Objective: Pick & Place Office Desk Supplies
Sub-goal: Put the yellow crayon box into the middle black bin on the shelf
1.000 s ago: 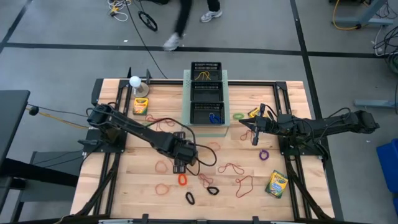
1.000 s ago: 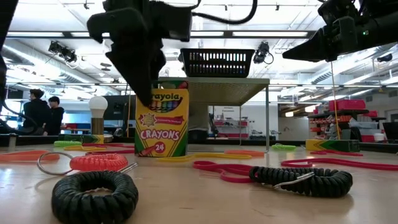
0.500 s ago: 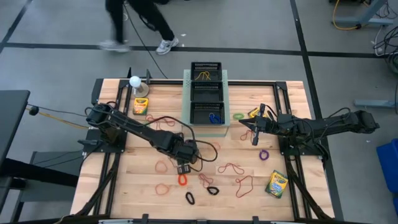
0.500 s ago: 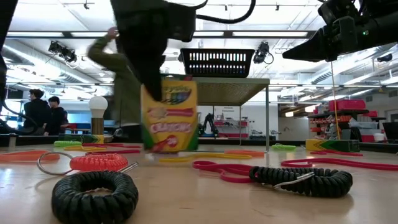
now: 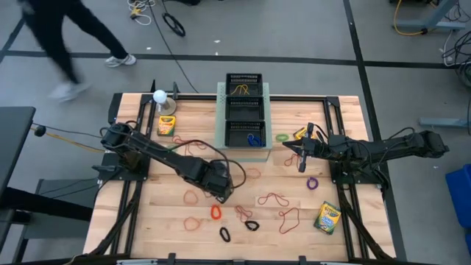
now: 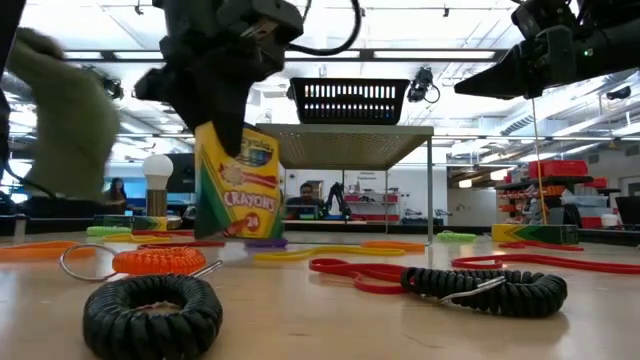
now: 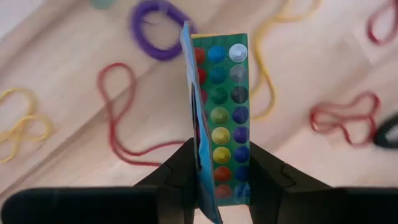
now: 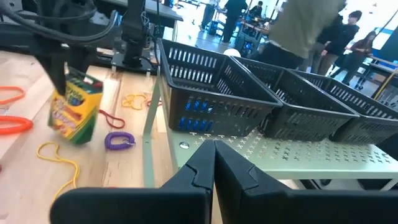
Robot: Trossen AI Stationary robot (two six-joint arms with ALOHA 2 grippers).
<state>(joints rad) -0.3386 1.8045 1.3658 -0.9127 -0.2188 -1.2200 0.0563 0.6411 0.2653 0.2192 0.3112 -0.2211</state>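
Left gripper [image 7: 217,180] pinches a yellow-and-green cardboard crayon box [image 7: 219,118], lifted and tilted off the wooden table [image 5: 147,221], centre-left of the high view. Right gripper [image 5: 302,156], fingers pressed together and empty, waits right of centre. Black mesh trays [image 5: 244,110] at top centre hold a few bands; many rubber-band loops [image 5: 274,199] and three more crayon boxes [image 5: 327,217] remain out, so mostly undone.
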